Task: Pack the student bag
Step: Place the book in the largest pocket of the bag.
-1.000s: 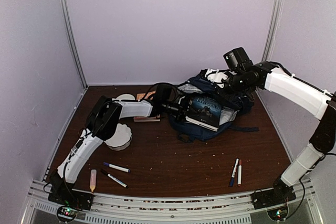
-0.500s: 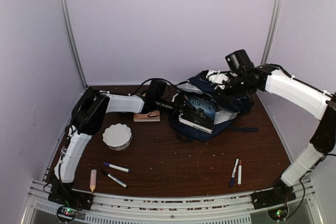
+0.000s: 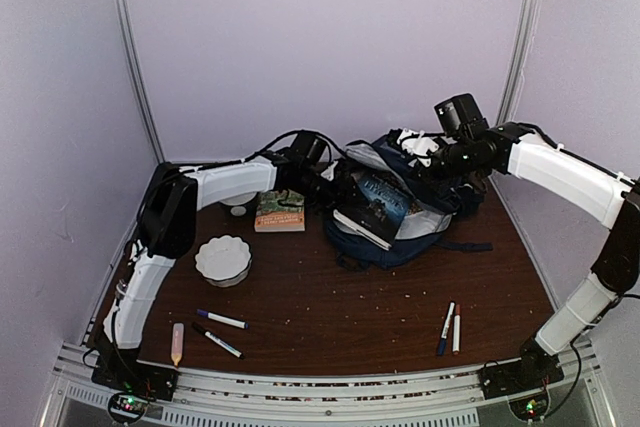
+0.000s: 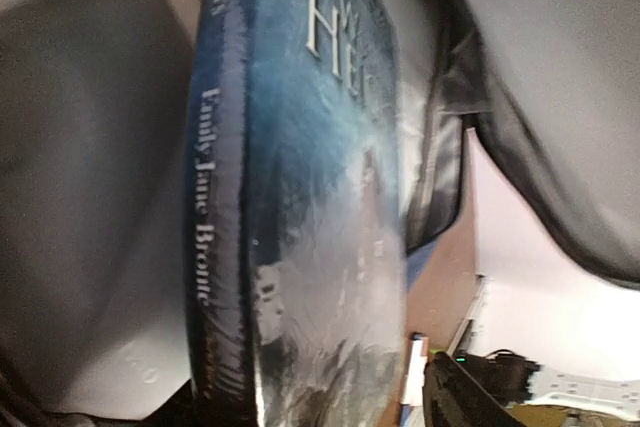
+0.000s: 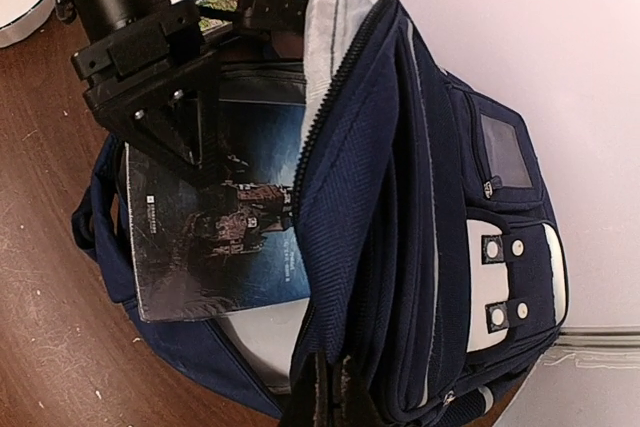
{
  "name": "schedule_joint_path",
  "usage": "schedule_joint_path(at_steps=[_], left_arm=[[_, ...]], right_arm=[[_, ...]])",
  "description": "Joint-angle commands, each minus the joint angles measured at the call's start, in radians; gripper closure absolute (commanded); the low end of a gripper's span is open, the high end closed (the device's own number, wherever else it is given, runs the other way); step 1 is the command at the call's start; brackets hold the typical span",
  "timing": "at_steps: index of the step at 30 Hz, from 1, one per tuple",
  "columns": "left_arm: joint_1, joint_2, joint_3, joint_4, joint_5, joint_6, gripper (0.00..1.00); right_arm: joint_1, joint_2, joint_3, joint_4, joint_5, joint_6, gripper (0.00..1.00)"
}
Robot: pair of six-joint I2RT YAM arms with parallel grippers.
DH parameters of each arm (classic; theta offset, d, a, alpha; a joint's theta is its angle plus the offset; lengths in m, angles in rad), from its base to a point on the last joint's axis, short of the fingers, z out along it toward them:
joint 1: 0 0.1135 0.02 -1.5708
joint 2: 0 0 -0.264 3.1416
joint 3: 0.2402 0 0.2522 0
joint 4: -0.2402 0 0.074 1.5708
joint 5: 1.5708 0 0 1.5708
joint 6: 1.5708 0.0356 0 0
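The student bag, navy with white buckle patches, lies at the back of the table with its mouth held wide. My right gripper is shut on the bag's zip edge and lifts that flap. A dark blue book leans in the mouth against the grey lining; its spine fills the left wrist view. My left gripper stands open at the book's upper end, one finger over the cover. Its fingers show at the bottom edge of the left wrist view.
A second book lies left of the bag and a white scalloped bowl sits nearer. Two markers and a tube lie front left. Two more pens lie front right. Walls close in behind.
My left gripper has opened off the blue book and the arm has swung up and back. The book now stands steeper in the bag's mouth. The right gripper still holds the flap.
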Motion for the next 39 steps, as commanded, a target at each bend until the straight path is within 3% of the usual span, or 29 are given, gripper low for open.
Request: schedule_joint_path(at_steps=[1, 7, 10, 12, 17, 20, 24, 30, 33, 39], left_arm=[[-0.009, -0.08, -0.055, 0.0, -0.085, 0.144, 0.34], [0.005, -0.15, -0.174, 0.032, -0.123, 0.189, 0.31], [0.005, -0.252, -0.36, 0.312, -0.029, 0.182, 0.27], [0.007, -0.291, -0.411, 0.397, 0.014, 0.194, 0.25], [0.006, -0.34, -0.469, 0.369, 0.026, 0.277, 0.26], [0.006, -0.387, -0.479, 0.243, -0.011, 0.417, 0.31], [-0.009, -0.511, -0.515, 0.134, -0.118, 0.712, 0.35], [-0.031, -0.641, -0.628, 0.34, -0.243, 1.075, 0.36], [-0.032, -0.596, -0.586, 0.385, -0.221, 1.191, 0.36], [-0.03, -0.4, -0.277, 0.196, -0.096, 1.335, 0.36]], right_arm=[[-0.014, -0.025, -0.013, 0.029, 0.003, 0.013, 1.0], [-0.023, -0.03, -0.025, 0.037, 0.0, 0.018, 1.0], [-0.037, -0.035, -0.032, 0.035, 0.013, 0.02, 1.0], [-0.054, -0.045, -0.039, 0.033, 0.002, 0.025, 1.0], [-0.077, -0.071, -0.068, 0.025, -0.011, 0.026, 1.0], [-0.089, -0.089, -0.088, 0.025, -0.013, 0.03, 1.0], [-0.095, -0.111, -0.109, 0.017, -0.023, 0.032, 1.0], [-0.095, -0.148, -0.135, -0.009, -0.034, 0.042, 1.0], [-0.097, -0.159, -0.153, -0.013, -0.025, 0.035, 1.0], [-0.102, -0.184, -0.165, -0.021, -0.023, 0.025, 1.0]])
